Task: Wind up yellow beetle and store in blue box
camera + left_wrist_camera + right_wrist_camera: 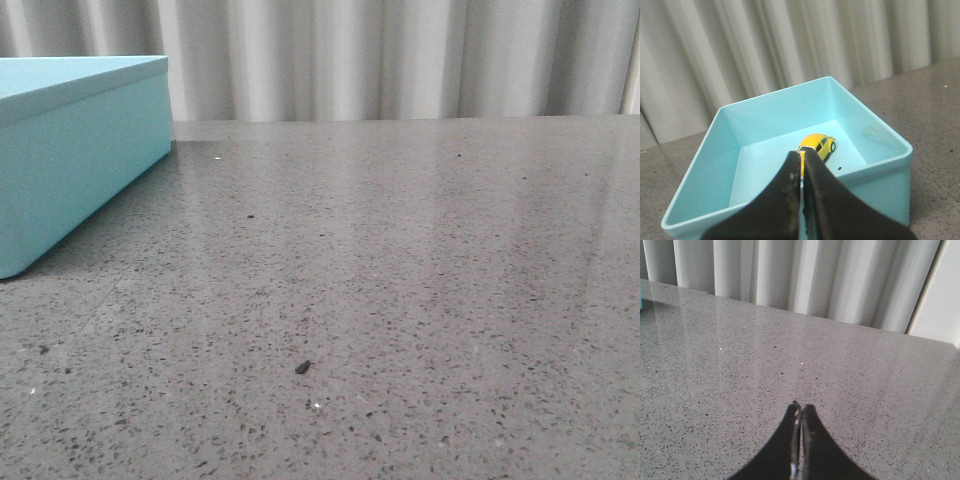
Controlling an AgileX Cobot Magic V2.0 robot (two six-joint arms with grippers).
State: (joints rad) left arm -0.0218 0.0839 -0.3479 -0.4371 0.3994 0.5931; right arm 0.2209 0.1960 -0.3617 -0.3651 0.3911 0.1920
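The blue box stands at the far left of the table in the front view. In the left wrist view the box is open, and the yellow beetle sits on its floor, on its wheels. My left gripper is shut and empty, above the box's near rim, apart from the beetle. My right gripper is shut and empty over bare table. Neither gripper shows in the front view, and the beetle is hidden there by the box wall.
The grey speckled table runs back to a pale pleated curtain. A small dark speck lies on the table near the front. Another dark speck lies on the box floor beside the beetle.
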